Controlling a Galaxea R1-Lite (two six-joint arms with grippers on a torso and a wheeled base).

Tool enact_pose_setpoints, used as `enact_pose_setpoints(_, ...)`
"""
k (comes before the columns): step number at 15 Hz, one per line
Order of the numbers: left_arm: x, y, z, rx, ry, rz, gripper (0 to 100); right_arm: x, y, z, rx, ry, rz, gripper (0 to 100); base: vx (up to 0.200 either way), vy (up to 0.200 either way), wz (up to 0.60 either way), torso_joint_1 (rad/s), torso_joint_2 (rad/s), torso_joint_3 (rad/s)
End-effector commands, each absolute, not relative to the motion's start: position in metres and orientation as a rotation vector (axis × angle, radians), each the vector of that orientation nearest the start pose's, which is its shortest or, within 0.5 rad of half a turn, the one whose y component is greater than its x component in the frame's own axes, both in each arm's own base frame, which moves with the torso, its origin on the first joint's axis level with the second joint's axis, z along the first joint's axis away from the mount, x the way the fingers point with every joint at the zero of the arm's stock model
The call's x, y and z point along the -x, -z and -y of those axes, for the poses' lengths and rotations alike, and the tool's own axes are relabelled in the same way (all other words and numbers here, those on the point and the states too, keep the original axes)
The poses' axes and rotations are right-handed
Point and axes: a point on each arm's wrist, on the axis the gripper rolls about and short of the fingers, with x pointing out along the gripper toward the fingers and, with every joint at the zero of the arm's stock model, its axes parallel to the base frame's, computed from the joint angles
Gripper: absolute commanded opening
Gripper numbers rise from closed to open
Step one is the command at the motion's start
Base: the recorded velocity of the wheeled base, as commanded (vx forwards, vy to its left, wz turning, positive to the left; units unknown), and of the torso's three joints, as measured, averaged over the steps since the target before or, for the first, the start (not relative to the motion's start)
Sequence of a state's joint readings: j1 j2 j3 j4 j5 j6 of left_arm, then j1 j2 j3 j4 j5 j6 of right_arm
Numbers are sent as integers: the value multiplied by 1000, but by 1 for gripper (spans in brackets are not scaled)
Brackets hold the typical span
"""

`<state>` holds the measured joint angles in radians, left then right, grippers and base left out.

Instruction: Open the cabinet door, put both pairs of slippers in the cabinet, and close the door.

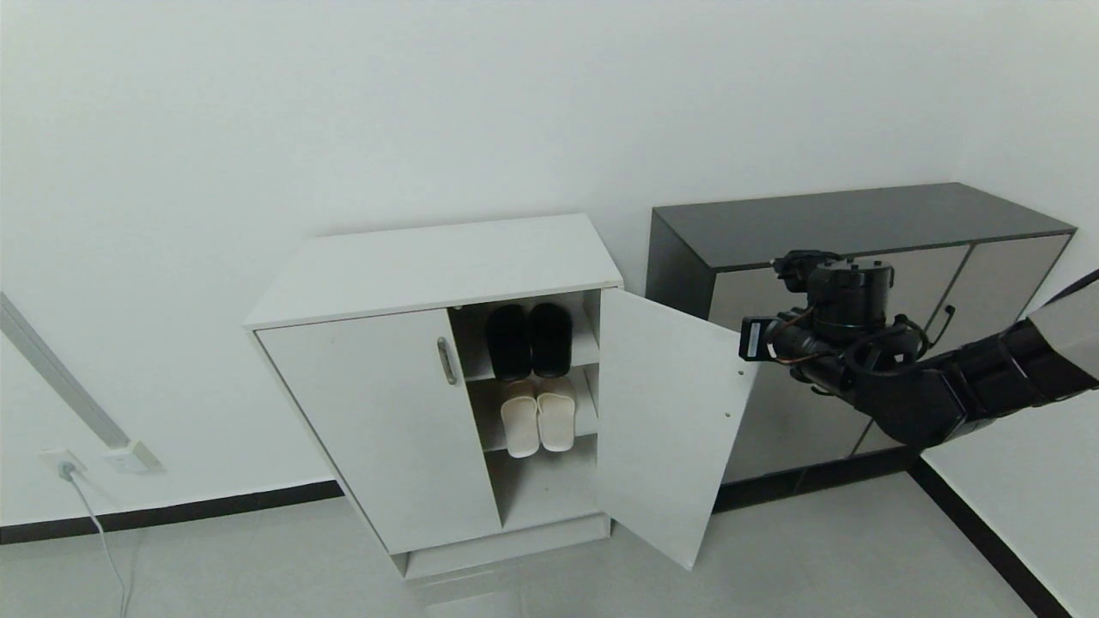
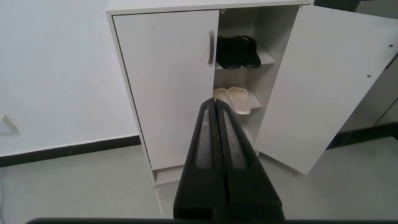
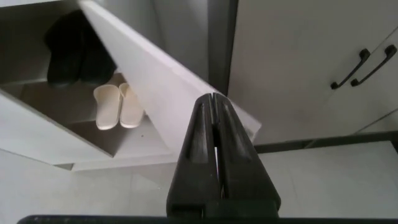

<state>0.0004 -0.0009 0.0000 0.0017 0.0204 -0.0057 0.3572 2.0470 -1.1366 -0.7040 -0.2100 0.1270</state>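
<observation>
Both pairs stowed in cabinet [image 1: 429, 266]: black slippers [image 1: 530, 340] on upper shelf, white slippers [image 1: 539, 416] on shelf below. Door [image 1: 670, 421] found wide open; closing judged outstanding. Right pincer [image 3: 214, 102] near door's outer edge and left pincer [image 2: 216, 106] both pressed together, empty.

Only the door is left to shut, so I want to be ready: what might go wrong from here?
1. The white slippers lie at the front of their shelf; if they overhang it, the open door may catch on them as it swings in.
2. The right pincer, shut, is by the door's free edge; a push there might slip off that thin edge.
</observation>
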Motion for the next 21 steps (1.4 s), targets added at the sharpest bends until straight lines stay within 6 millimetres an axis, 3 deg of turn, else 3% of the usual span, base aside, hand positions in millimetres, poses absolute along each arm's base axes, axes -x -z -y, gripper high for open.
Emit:
enact_pose_setpoints(1,23,-75,0,5,-21,-1,0,-394,-144,-129,-82,-118,-230,0,0,0,0,0,0,0)
enact_pose_setpoints(21,23,-75,0,3,-20,-2,0,-412,-131,-125,-124,-104,-297,0,0,0,0,0,0,0)
